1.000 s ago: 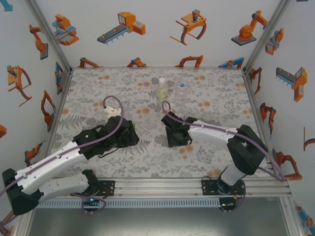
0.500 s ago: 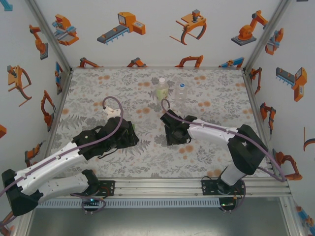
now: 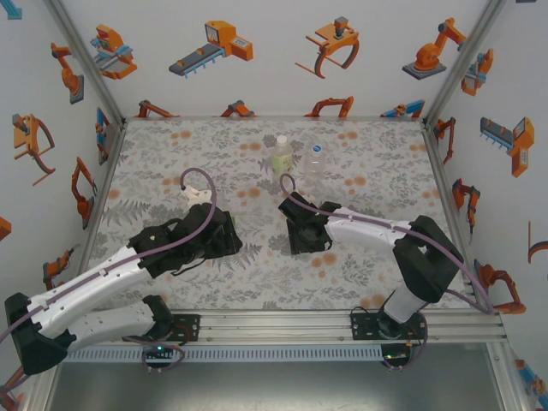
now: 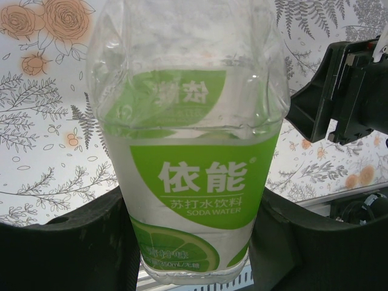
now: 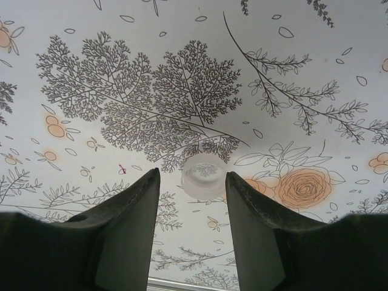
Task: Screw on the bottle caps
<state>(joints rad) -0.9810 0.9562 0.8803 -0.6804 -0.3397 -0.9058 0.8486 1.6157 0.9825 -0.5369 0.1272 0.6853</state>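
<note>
Near the middle of the flowered surface (image 5: pixel 182 60), we see the left claw (image 4: pixel 194 248) clamped on the green-labelled bottle (image 4: pixel 194 182), the right claw (image 5: pixel 191 177) spread apart, the white cap (image 5: pixel 204 174) lying between its tips, the pale-labelled bottle (image 3: pixel 281 156) and the plain bottle (image 3: pixel 315 161) upright farther back.

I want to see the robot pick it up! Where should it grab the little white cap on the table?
Probably by its round side wall, coming from straight above. The cap lies flat and low on the table, so there's nothing to hold on top, and pinching two opposite sides fits its round shape best. The right gripper is open, with the cap between its jaws.
</note>
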